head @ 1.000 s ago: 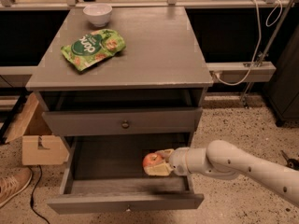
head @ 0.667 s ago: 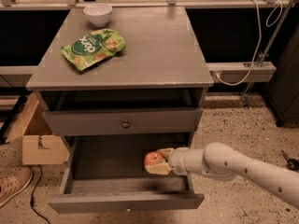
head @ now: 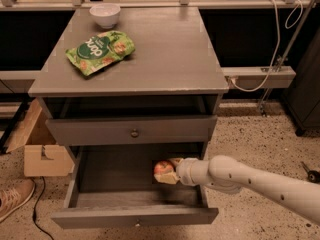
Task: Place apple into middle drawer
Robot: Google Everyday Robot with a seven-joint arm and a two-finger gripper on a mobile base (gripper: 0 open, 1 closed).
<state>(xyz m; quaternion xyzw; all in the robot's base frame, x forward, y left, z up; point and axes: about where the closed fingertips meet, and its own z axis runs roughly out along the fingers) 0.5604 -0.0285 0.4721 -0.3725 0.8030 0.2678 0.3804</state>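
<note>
This looks like a robotics lab or test bay, not a home. A grey drawer cabinet (head: 165, 49) stands on a speckled terrazzo floor (head: 250, 134), backed by dark panels (head: 240, 34) and a metal rail (head: 150, 5) with bracket posts along the top of the frame. At upper right a loose white cable (head: 277, 39) hangs down to a grey bracket (head: 260, 76). A torn cardboard box (head: 45, 159) sits at left, with a sneaker (head: 12, 196) at lower left. At lower centre the robot's gripper (head: 167, 173), inside the open middle drawer (head: 135, 216), clasps the apple (head: 162, 167).
</note>
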